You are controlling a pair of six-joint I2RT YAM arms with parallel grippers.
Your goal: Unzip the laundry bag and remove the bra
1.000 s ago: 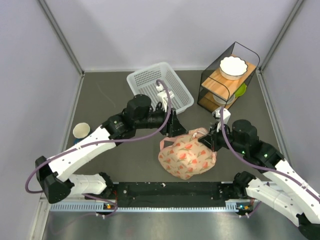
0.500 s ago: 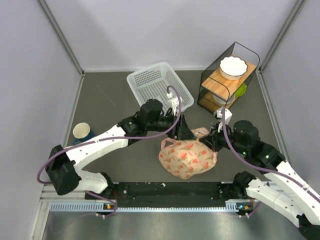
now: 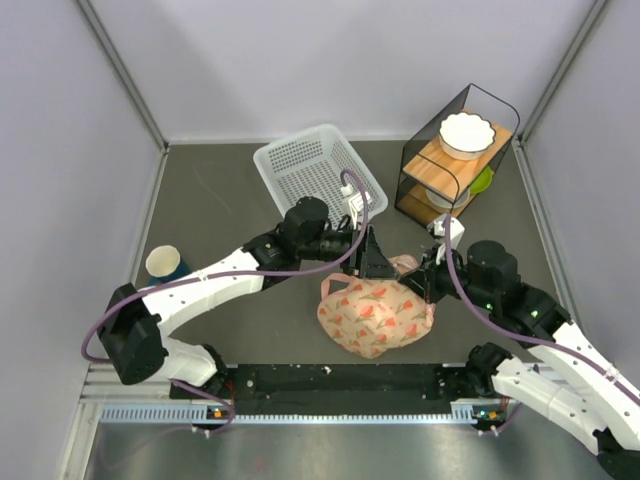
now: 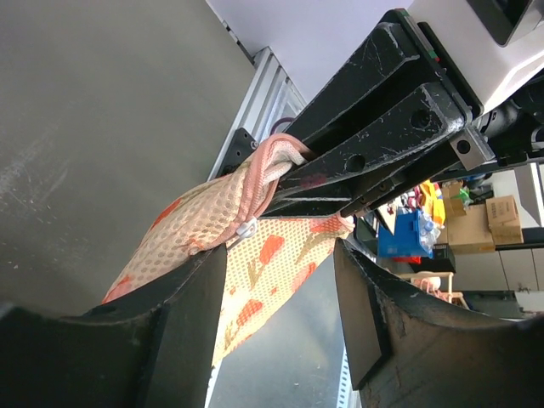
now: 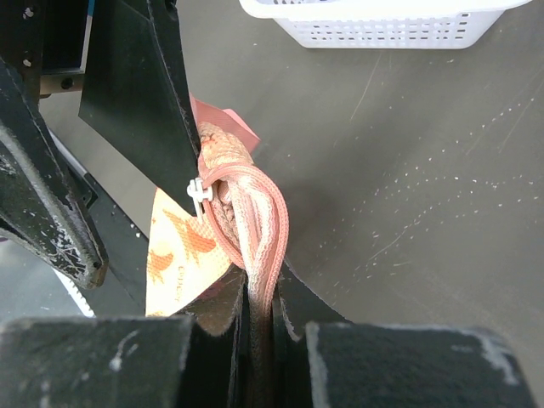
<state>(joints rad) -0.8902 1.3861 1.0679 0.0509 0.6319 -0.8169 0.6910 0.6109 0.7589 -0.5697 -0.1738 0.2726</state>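
The laundry bag, beige-pink with red-orange prints, lies between the two arms at the table's near middle. My right gripper is shut on the bag's pink trim loop and lifts that end; the right gripper has the loop pinched flat between its fingers. A small white zipper pull hangs just left of the loop. My left gripper stands open at the bag's top end. In the left wrist view, the left gripper frames the bag fabric and the zipper pull. The bra is hidden.
A white perforated basket sits at the back, close behind the left arm. A wire rack with a white bowl stands at the back right. A paper cup is at the left. A black rail runs along the near edge.
My left arm has swung right from beside the basket to the bag's raised end, its jaws staying apart. The right gripper and the bag have held still.
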